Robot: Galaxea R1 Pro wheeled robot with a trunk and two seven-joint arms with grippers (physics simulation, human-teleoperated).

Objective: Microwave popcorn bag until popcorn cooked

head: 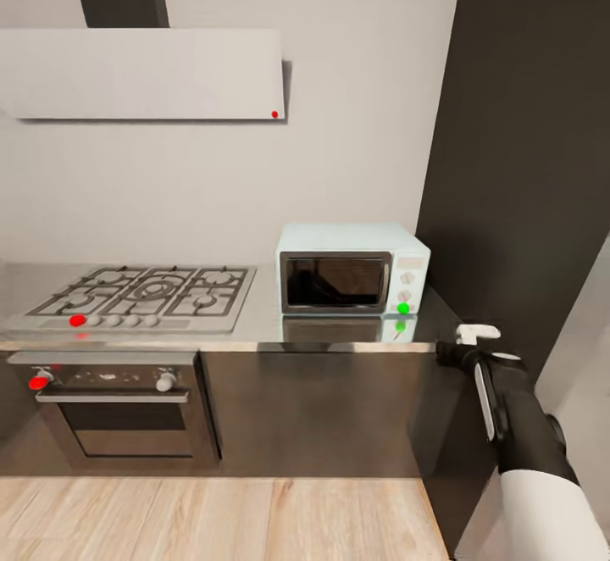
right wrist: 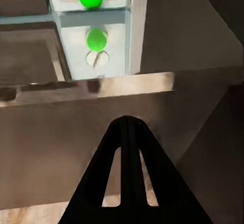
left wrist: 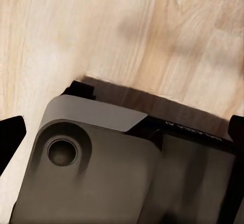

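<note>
One countertop (head: 254,328), long and grey, atop dark cabinets, cut off at the frame's left edge. One steel hob (head: 140,294) with five burners and a red dot at its front, set into the slab on the left. One built-in oven (head: 119,408) beneath, its left side in view. One range hood (head: 144,74) on the wall above, with a small red dot at its corner. One microwave (head: 352,269), pale blue-white, door closed, standing on the countertop's right end, two round knobs and a green light on its panel. One right gripper (right wrist: 129,132) in front of the counter edge, below and right of the microwave, fingers pressed together into a point, pinching nothing. Left gripper (left wrist: 122,127): two dark fingertips (left wrist: 10,135) at opposite edges of its wrist view, spread wide above the robot's grey base (left wrist: 101,163) and the wooden floor (left wrist: 127,31).
</note>
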